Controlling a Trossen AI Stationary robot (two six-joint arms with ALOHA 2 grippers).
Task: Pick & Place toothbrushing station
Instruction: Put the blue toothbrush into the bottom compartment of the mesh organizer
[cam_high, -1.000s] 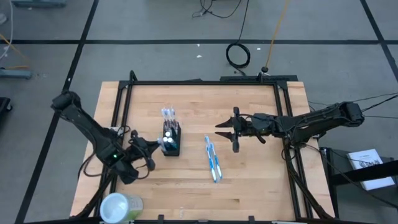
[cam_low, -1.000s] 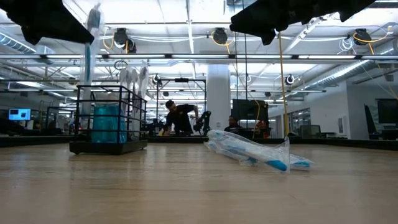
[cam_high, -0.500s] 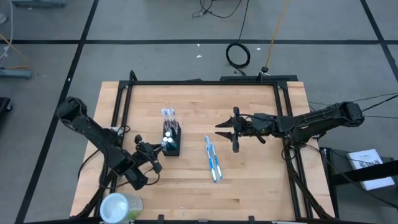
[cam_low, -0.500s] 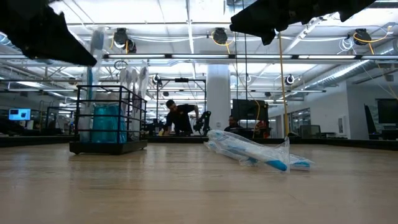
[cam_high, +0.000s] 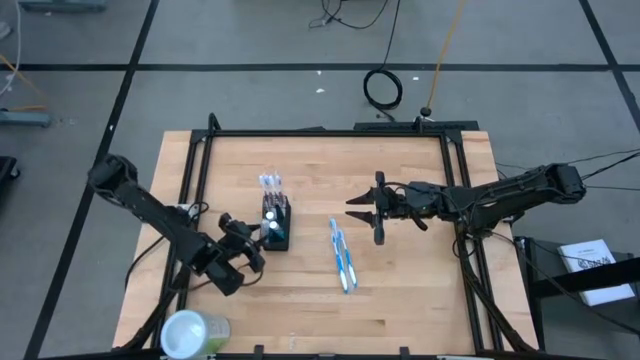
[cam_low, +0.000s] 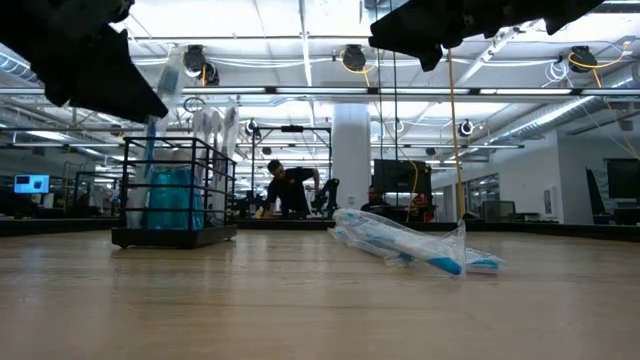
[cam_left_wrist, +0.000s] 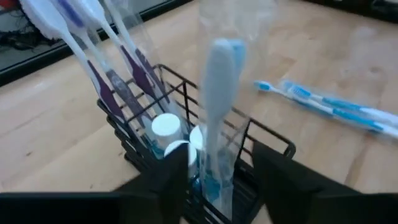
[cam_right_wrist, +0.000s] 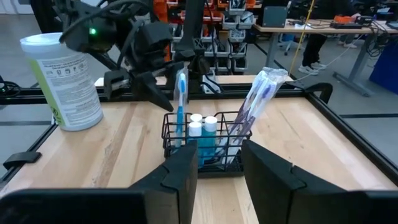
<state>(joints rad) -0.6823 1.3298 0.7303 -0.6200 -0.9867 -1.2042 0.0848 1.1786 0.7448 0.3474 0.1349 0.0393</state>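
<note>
The holder (cam_high: 276, 222) stood on the table (cam_high: 420, 290), left of centre, with purple brushes (cam_left_wrist: 118, 74) leaning at its far end and capped tubes (cam_left_wrist: 165, 126) inside. The left gripper (cam_high: 247, 244) was just beside it, its fingers opening to let go of a wrapped blue brush (cam_left_wrist: 217, 112) that stood upright in the holder, probably to drop it in straight. The right gripper (cam_high: 362, 209) hovered open near the loose brushes (cam_high: 342, 256), which lay well apart from the holder, likely next.
</note>
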